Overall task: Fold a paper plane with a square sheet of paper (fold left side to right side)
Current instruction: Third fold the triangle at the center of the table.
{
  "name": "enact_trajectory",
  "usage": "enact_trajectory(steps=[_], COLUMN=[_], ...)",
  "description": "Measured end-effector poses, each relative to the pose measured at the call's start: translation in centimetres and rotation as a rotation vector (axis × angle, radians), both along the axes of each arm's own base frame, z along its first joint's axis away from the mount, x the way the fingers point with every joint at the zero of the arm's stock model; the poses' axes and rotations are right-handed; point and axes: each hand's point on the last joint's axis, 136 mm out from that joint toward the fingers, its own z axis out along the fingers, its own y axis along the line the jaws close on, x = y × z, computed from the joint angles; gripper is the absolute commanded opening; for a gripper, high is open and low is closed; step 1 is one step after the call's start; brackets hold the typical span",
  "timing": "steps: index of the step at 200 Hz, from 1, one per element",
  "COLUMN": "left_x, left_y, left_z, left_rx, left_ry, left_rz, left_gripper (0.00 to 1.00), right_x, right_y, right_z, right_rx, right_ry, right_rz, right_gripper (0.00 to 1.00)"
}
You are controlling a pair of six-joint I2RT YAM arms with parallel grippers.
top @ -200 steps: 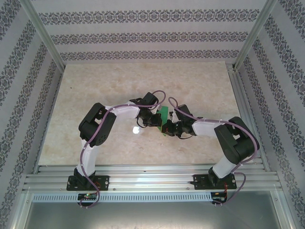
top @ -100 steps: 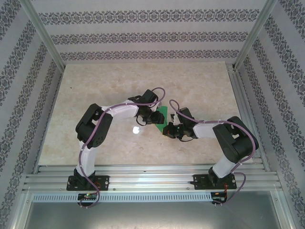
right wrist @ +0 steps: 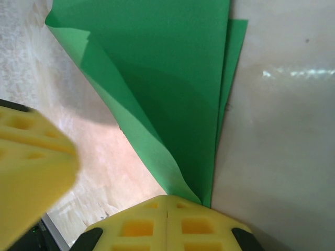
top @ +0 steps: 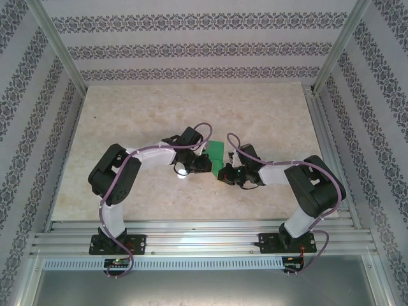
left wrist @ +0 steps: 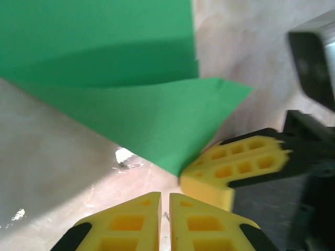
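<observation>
The square sheet of paper (top: pixel 218 152), folded into overlapping layers, is held near the middle of the bench (top: pixel 146 108), between the two arms. Its near corner is pinched by the right gripper (right wrist: pixel 166 205). The left gripper (left wrist: pixel 165 204) is slightly open just left of that corner, beside the paper's edge.

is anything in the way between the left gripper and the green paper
Nothing visible. Only bare table lies between the left gripper, jaws slightly apart, and the folded square sheet of paper. The right gripper pinches the sheet's corner off to one side.
</observation>
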Motion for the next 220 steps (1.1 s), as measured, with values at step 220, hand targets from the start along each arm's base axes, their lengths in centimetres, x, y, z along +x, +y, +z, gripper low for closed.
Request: enact_trajectory(steps=[220], left_x=[2.4], left_y=[-2.2], left_z=[-1.6], left_rx=[0.061], left_ry=[-0.037], left_rz=[0.010], left_gripper=[0.09], right_x=[0.0], right_y=[-0.2], right_z=[-0.1], right_rx=[-0.027], right_ry=[0.001], right_rz=[0.015], right_gripper=[0.00])
